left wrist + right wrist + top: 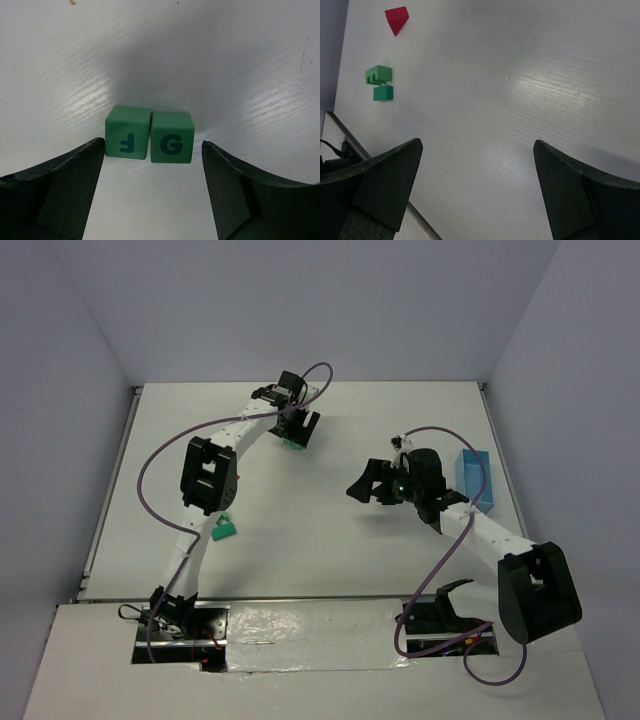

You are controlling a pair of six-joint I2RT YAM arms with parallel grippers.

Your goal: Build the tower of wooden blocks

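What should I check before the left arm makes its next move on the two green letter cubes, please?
1. The left hand is open: ok; its fingers stand wide on either side of the cubes.
2. Only one cube is in the gap: not ok; the F cube and the G cube sit side by side between the fingers.
3. Both cubes rest flat on the table: ok.
4. The right hand is open and empty: ok.
5. The other pieces are located: ok; the red wedge, the green arch block and a small green block lie on the table in the right wrist view.
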